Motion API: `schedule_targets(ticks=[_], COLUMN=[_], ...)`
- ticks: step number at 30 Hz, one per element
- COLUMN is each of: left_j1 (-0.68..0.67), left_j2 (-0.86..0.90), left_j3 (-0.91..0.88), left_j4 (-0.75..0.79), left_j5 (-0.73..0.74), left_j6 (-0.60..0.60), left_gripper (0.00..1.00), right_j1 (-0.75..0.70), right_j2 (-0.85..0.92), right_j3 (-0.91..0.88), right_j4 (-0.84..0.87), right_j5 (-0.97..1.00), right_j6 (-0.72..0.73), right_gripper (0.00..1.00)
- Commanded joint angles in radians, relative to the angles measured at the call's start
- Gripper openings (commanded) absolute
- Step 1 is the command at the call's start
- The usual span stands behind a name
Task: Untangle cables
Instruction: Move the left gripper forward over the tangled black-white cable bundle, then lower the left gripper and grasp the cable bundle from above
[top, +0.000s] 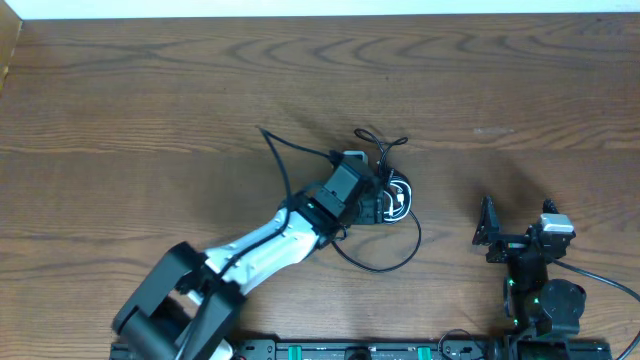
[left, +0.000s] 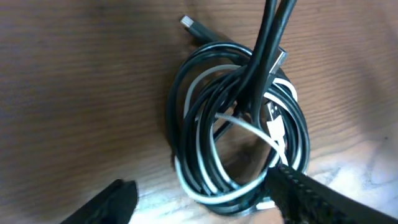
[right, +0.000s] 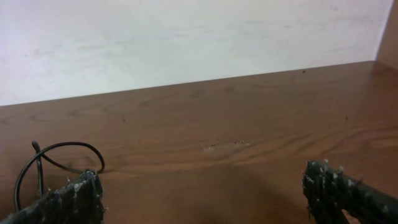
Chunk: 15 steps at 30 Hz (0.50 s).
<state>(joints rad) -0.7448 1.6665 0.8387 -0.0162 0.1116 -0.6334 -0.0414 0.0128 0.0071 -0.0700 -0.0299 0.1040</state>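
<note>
Overhead: the left gripper (top: 385, 200) sits over the cables (top: 403, 190), which lie coiled at centre frame on the table (top: 150, 100). Black strands trail to the upper left and loop to the lower right. The right gripper (top: 515, 235) stands well apart at lower right.

Left wrist: the jaws stand apart, astride the coil's lower edge. The lower-right finger (left: 311, 193) touches the coil and the other is clear. Two black strands cross the coil from the top.

Right wrist: the jaws are wide and hold nothing. A black loop (right: 59, 155) lies at far left.
</note>
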Motion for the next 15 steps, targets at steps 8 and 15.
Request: schedule_targets(ticks=[8,15], left_j1=[-0.078,-0.079], left_j2=[0.13,0.13], left_j3=[0.018,0.018], left_j4=[0.09,0.089], left_j5=[-0.053,-0.053], left_j6=[0.039,0.038], left_gripper=[0.44,0.08], right_j1=[0.006,0.006], right_j2=[0.0,0.0], right_j3=[-0.002,-0.002], right_j4=[-0.004,-0.004], right_j5=[0.001,0.001], right_j6=[0.012,0.012], right_gripper=[0.99,0.99])
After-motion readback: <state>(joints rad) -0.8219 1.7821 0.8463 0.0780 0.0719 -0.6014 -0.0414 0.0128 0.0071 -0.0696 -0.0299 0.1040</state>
